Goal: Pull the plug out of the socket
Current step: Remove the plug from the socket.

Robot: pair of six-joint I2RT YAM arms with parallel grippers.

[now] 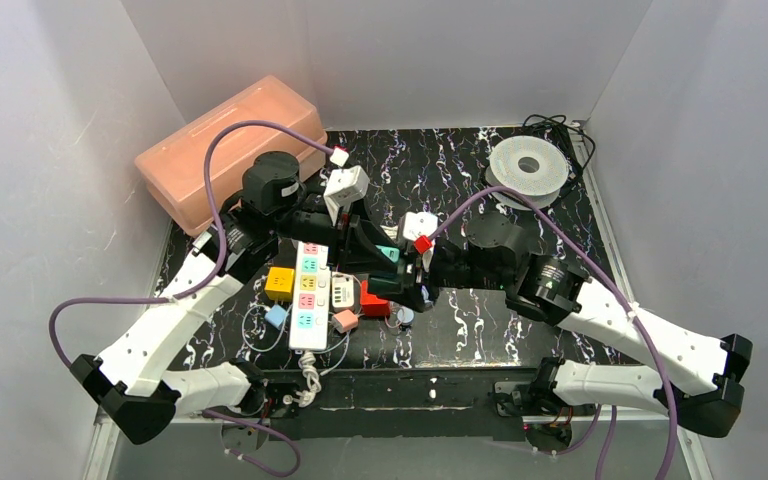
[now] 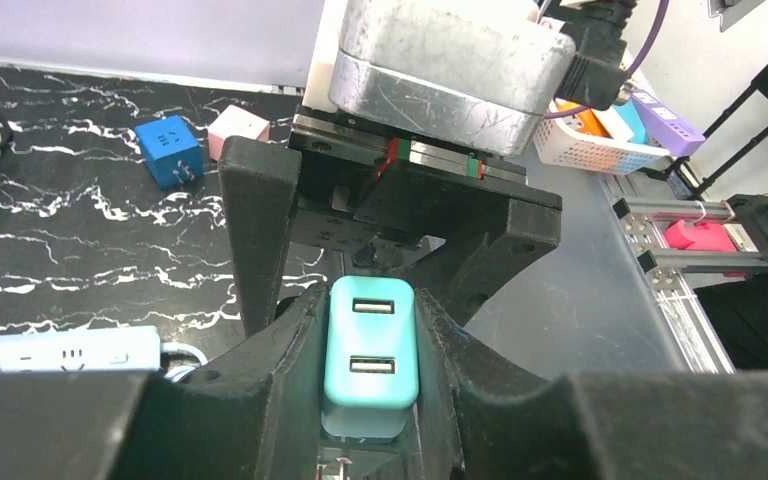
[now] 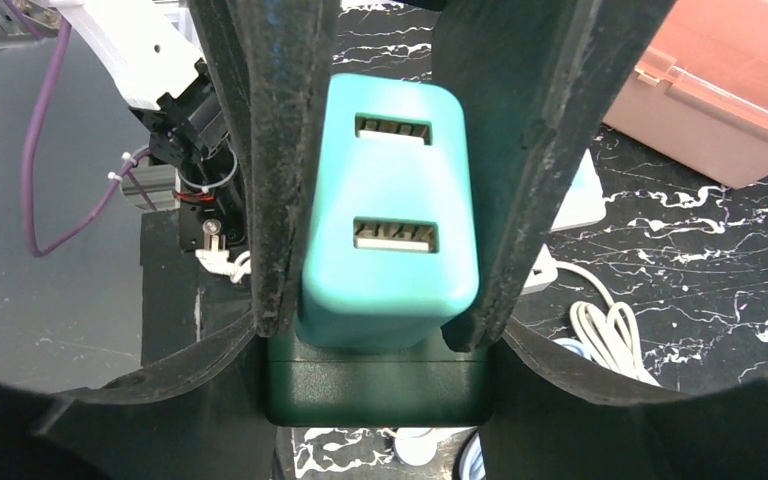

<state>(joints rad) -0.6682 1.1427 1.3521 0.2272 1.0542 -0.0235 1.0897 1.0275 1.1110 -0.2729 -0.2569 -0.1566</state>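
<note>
A teal USB plug (image 3: pixel 385 210) sits on top of a dark green socket cube (image 3: pixel 378 385), with no gap showing between them. My left gripper (image 2: pixel 370 330) is shut on the teal plug (image 2: pixel 370 365); its fingers (image 3: pixel 280 200) reach down into the right wrist view. My right gripper (image 3: pixel 378 370) is shut on the green cube from the opposite side. In the top view the two grippers, left (image 1: pixel 372 250) and right (image 1: pixel 402 285), meet above the table's middle, with the plug (image 1: pixel 388 254) between them. The cube is hidden in the left wrist view.
A white power strip (image 1: pixel 308 300) with coloured sockets lies left of the grippers. Yellow (image 1: pixel 280 283), red (image 1: pixel 373 303), blue (image 1: pixel 276 316) and pink (image 1: pixel 345 320) cubes lie around it. A pink box (image 1: pixel 225 150) stands back left and a filament spool (image 1: pixel 527 168) back right.
</note>
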